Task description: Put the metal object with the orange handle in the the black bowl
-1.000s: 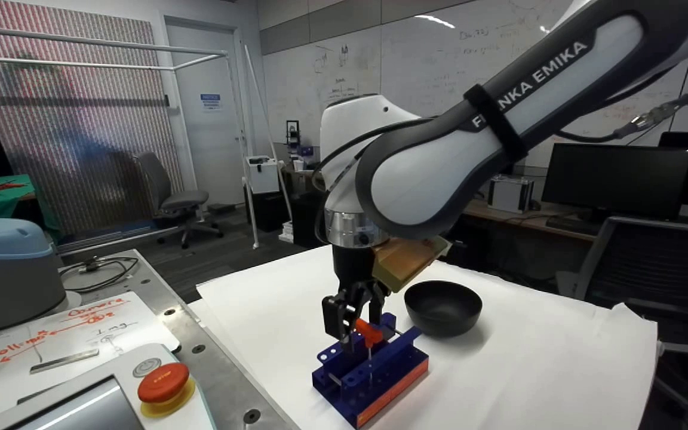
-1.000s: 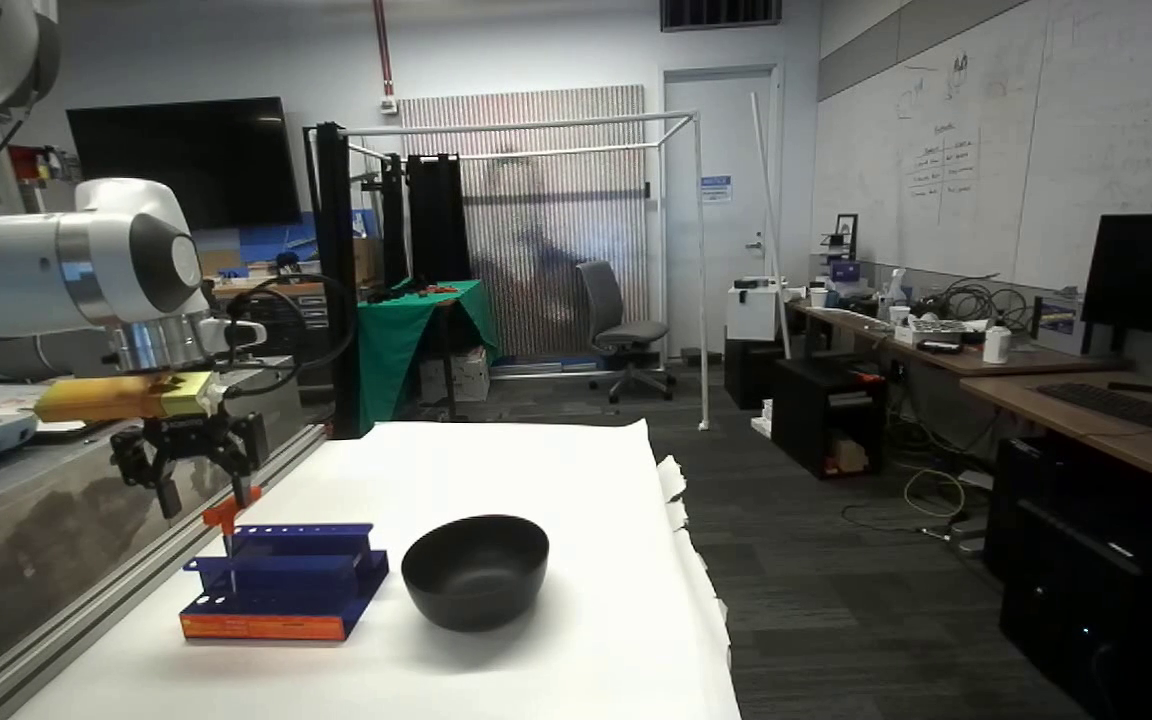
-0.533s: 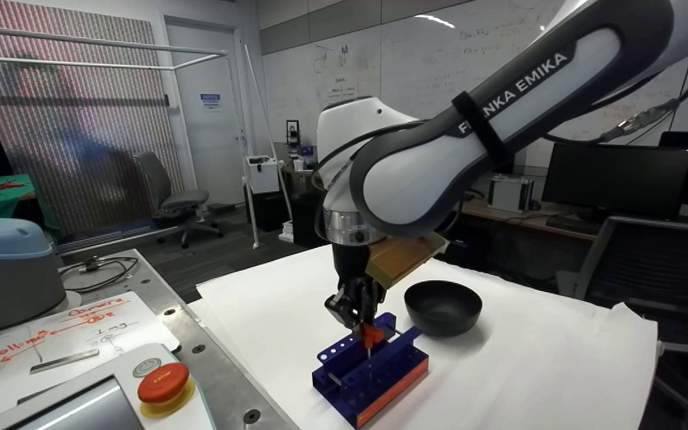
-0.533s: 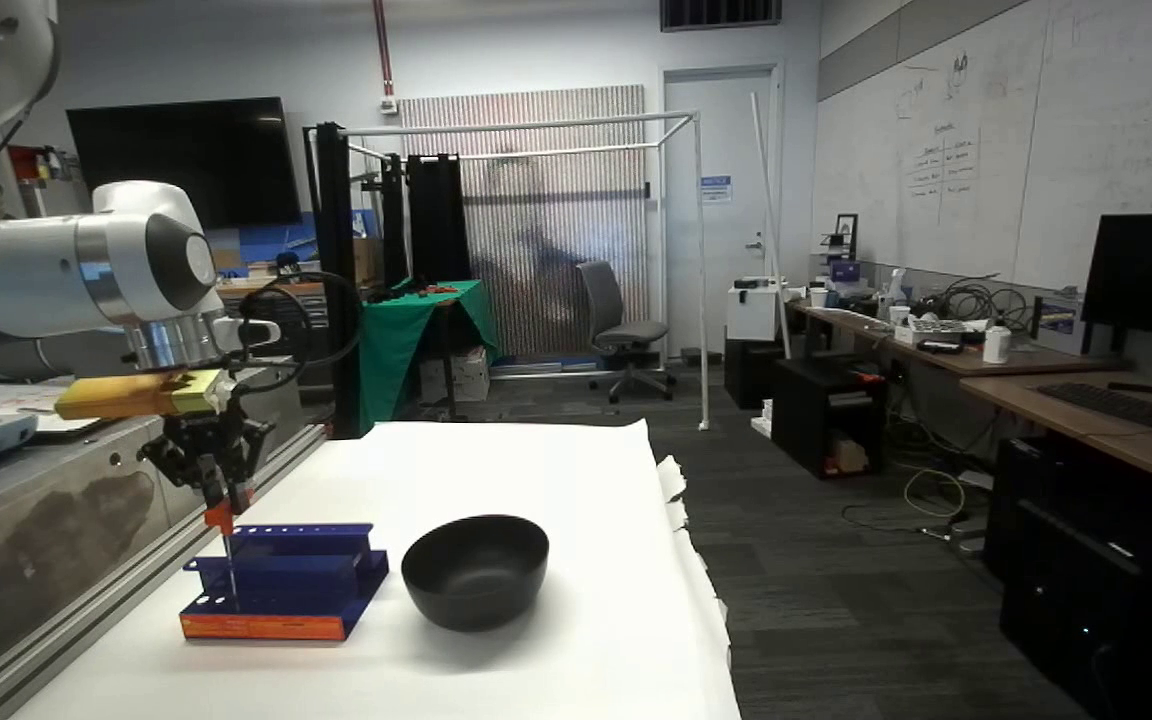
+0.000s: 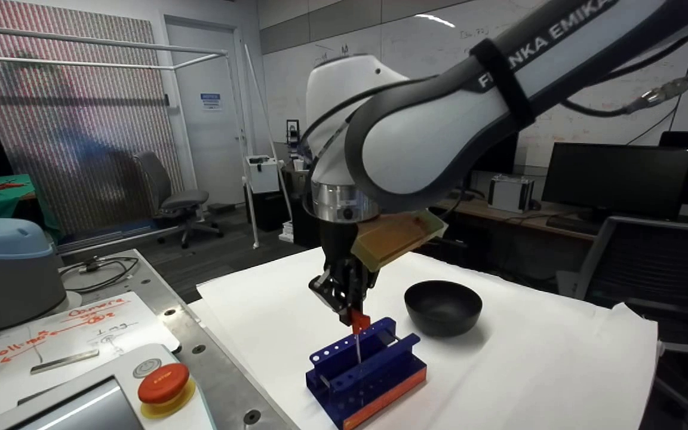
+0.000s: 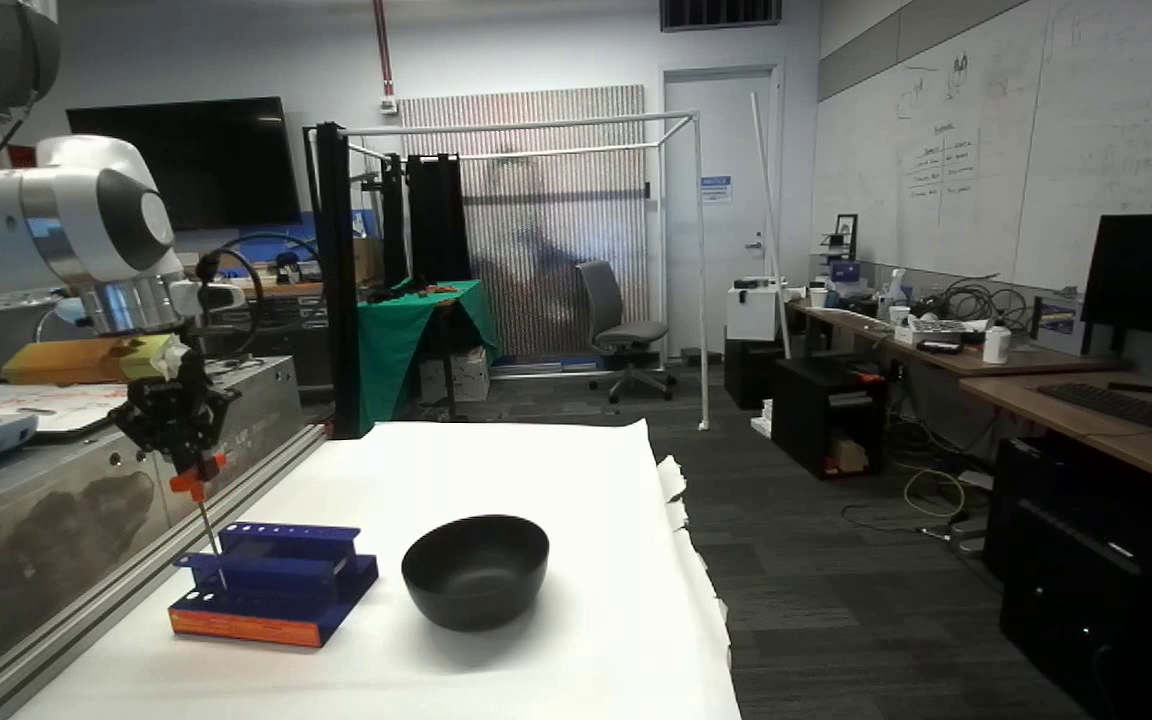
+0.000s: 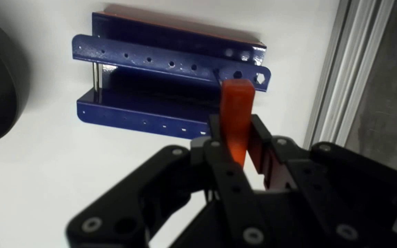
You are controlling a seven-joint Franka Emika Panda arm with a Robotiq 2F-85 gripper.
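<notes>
Claw pinched narrowly on orange-handled tool, shaft in blue rack

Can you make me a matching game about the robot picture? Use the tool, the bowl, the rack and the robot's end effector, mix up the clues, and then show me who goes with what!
Things
1. The tool
2. The bowl
3. The rack
4. The end effector

Clues
A. Blue, with rows of holes
B. Shut around an orange handle
C. Black and round, sitting on the white sheet
D. Orange on top, thin metal below

Right pairs
1 goes with D
2 goes with C
3 goes with A
4 goes with B
</notes>
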